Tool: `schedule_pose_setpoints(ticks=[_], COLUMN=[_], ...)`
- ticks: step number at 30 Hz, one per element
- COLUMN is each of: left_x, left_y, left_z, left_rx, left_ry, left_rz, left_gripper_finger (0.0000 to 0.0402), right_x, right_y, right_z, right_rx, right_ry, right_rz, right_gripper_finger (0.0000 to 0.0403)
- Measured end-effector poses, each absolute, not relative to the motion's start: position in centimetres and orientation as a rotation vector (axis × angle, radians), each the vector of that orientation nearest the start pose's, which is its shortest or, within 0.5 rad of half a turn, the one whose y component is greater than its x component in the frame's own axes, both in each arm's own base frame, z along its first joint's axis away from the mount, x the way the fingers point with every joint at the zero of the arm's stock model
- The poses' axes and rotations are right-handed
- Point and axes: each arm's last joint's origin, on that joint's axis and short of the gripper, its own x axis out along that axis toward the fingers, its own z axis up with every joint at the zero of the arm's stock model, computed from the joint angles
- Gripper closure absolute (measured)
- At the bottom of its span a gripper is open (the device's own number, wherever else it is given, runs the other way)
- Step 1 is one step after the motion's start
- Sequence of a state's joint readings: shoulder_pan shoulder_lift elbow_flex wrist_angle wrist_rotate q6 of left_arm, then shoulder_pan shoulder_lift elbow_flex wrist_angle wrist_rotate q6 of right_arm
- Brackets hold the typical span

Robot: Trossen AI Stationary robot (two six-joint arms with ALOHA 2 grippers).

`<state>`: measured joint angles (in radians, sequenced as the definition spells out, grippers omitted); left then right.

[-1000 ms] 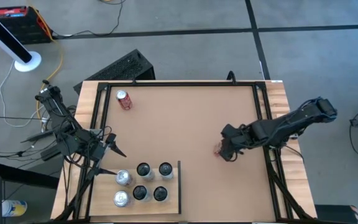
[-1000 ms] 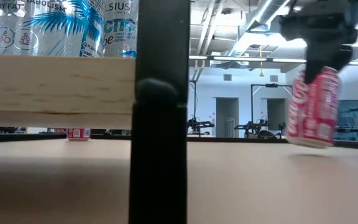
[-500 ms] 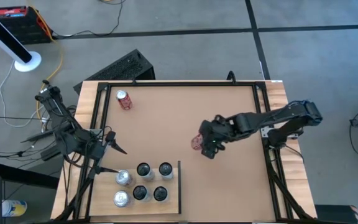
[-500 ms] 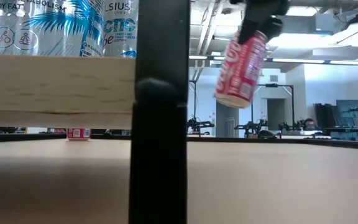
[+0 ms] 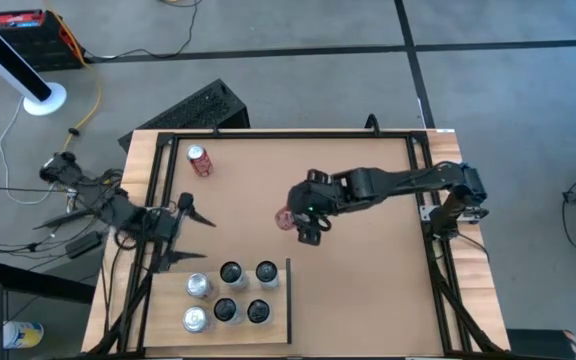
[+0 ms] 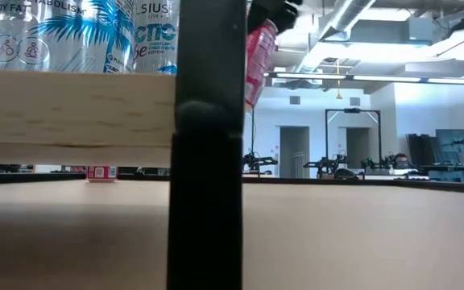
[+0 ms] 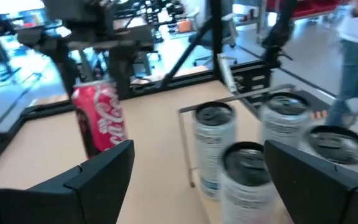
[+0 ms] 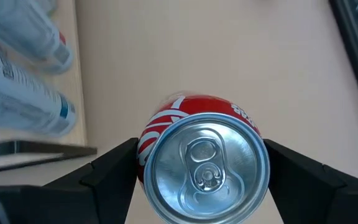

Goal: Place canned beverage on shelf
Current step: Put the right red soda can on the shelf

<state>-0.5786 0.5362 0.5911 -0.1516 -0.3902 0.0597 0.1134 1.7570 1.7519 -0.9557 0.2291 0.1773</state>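
At the left edge of the desk (image 5: 368, 300) the left gripper (image 5: 190, 232) hangs above the surface with its jaws spread and nothing between them. It is just beyond the shelf (image 5: 278, 322), a pale wood board at the near left corner of the desk, with a thin black rail on its right side. Six cans (image 5: 228, 296) stand on the shelf: two silver ones on the left and four with dark tops beside them. Near the far left corner of the desk another red can (image 5: 200, 160) stands alone. Around the middle of the desk the right gripper (image 5: 302, 219) carries the red canned beverage (image 5: 286, 217), its jaws pinching the can by the sides; the right wrist view shows the silver top (image 8: 202, 169) between the two fingers (image 8: 110, 174). In the low view the can (image 6: 258, 60) is tilted and lifted clear off the desk, higher than the shelf board.
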Motion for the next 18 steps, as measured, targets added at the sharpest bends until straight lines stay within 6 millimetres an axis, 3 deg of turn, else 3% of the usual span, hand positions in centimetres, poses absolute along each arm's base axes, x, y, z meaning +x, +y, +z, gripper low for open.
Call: schedule_pose_setpoints(ticks=[8,18], left_x=[14.2,19.4], left_y=[-2.6,0.7], left_z=[30.3,29.4], left_rx=[0.009,-0.081], left_ry=[0.074,0.039], left_rz=[-0.189,-0.282], left_gripper_finger=[0.0058,0.0058], right_x=[36.3,36.1], right_y=[3.4,6.6], right_z=[36.3,37.6], right_rx=[-0.017,-0.097], right_ry=[0.889,0.775], right_rz=[-0.173,-0.058], right_gripper_finger=[0.0072,0.007])
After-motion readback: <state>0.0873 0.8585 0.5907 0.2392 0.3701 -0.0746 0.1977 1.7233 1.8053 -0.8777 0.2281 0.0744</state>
